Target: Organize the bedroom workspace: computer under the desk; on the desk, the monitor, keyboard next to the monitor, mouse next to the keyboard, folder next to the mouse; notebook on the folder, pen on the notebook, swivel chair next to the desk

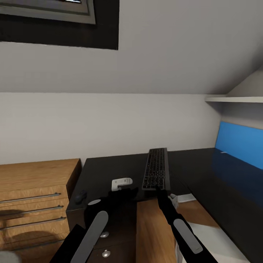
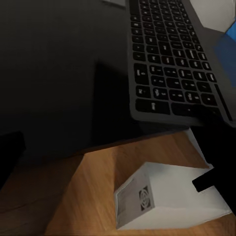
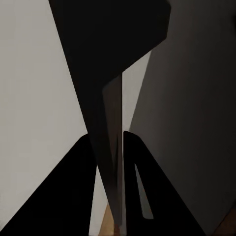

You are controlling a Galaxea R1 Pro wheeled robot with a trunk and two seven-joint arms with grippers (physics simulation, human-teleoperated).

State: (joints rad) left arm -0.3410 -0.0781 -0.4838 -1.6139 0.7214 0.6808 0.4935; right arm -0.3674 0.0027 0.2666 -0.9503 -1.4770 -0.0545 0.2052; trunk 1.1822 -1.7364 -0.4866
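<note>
Holding the keyboard [image 1: 156,168] by its near short end, the right gripper [image 1: 159,190] has its jaws clenched on the slim frame; the right wrist view shows the thin edge [image 3: 114,162] pinched between two dark fingers [image 3: 135,177].

Keyboard: dark keys, silver frame, lying lengthwise toward 12 o'clock over the glossy black top of the desk [image 1: 109,168]; the near end overhangs the desk's front edge, as the left wrist view confirms [image 2: 172,59].

Left gripper [image 1: 122,190]: at 9 o'clock from the right gripper, over the desk's front edge; jaw state cannot be told.

Small white piece [image 1: 121,182]: at the left gripper; identity unclear.

Blue back panel [image 1: 239,142]: at 2 o'clock, along the desk's right wing.

Computer [image 2: 162,201]: pale box with a vent on one face, on the wood floor [image 2: 93,182] below the desk edge.

Light-wood cabinet [image 1: 34,197]: at 9 o'clock, touching the desk's left side.

Drawer knobs [image 1: 106,252]: round, silver, on the desk front.
</note>
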